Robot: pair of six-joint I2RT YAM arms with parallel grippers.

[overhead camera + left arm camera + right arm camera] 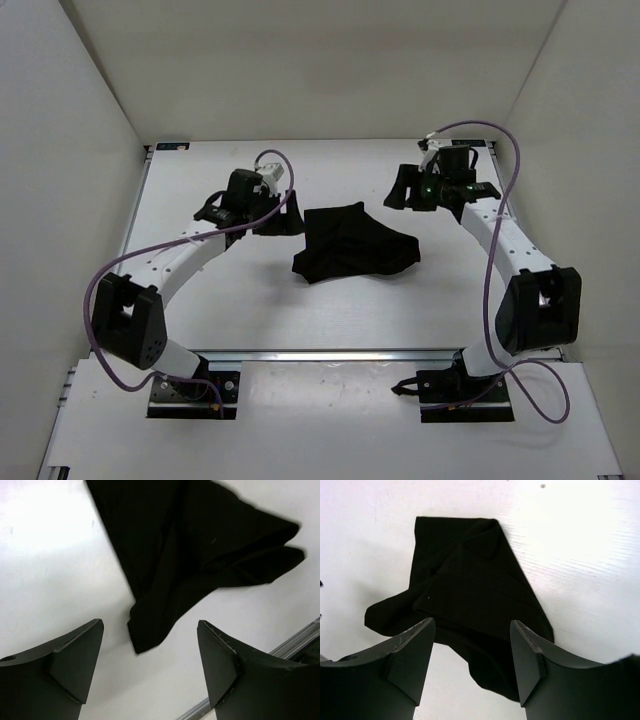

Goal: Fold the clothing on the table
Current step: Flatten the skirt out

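Looks like a rumpled, half-bunched heap of clothing (350,245) lying flat mid table (250,310), between the two arms. Over at the left gripper (150,630): jaws spread wide, gripping nothing, just beside the cloth's left edge. As for the right gripper (472,625): partly open, empty, near the far right corner

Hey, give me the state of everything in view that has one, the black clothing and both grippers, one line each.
clothing: lying loose on the table, folded over itself unevenly, held by neither gripper.
left gripper: open, nothing between its jaws, by the clothing's left edge.
right gripper: open, nothing between its jaws, off the clothing's far right side.
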